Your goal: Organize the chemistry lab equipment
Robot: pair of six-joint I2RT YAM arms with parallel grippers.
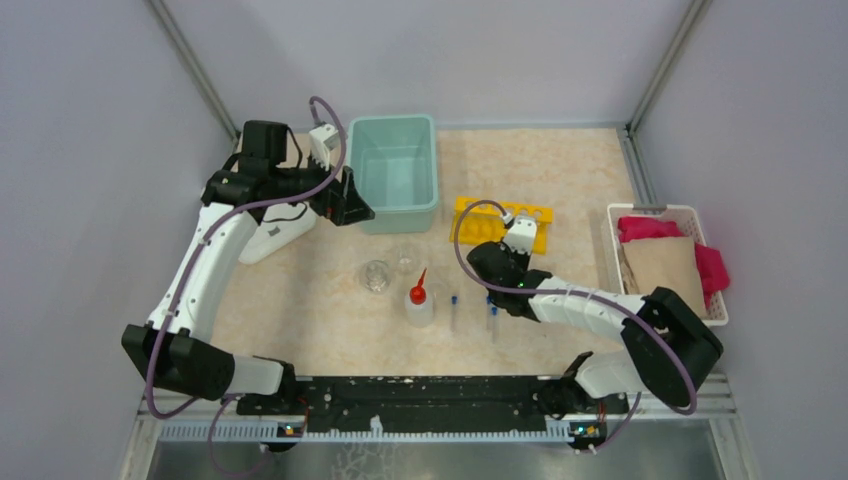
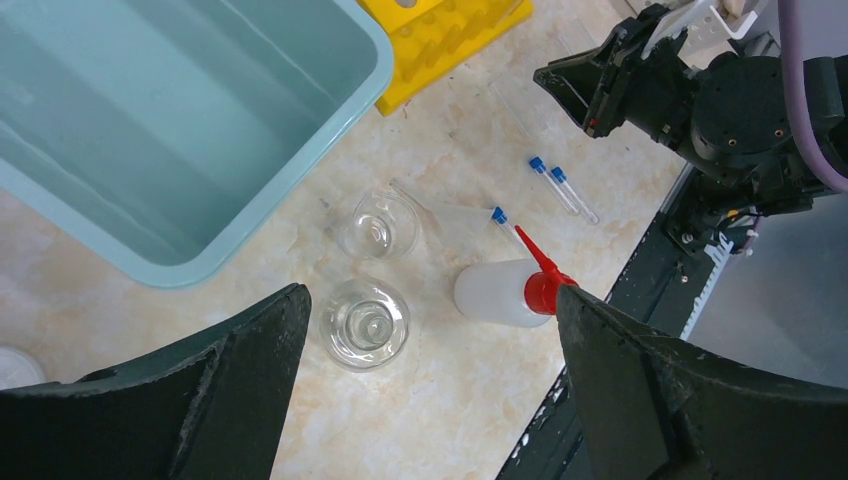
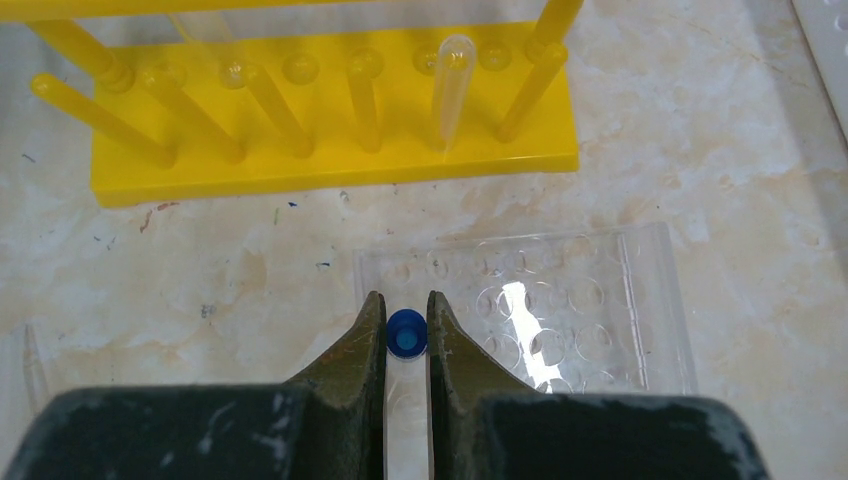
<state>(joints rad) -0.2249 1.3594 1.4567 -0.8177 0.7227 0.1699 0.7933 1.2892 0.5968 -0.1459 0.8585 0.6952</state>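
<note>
My right gripper [image 3: 405, 300] is shut on a blue-capped test tube [image 3: 406, 333], low over the table in front of the yellow rack [image 3: 330, 150]. Two clear tubes stand in that rack. In the top view the right gripper [image 1: 492, 262] is just near of the rack [image 1: 502, 222]. Three more tubes lie on the table [image 2: 557, 186] [image 2: 510, 228]. Two glass cups [image 2: 366, 322] [image 2: 380, 224] and the squeeze bottle [image 2: 500, 292] stand mid-table. My left gripper [image 2: 432, 295] is open and empty, high above them, beside the teal bin in the top view [image 1: 350, 205].
A teal bin [image 1: 396, 170] stands at the back, left of the rack. A white basket of cloths [image 1: 612, 262] is at the right edge. A clear dimpled plate [image 3: 560, 310] lies flat by my right fingers. A white object [image 1: 278, 234] lies left of the bin.
</note>
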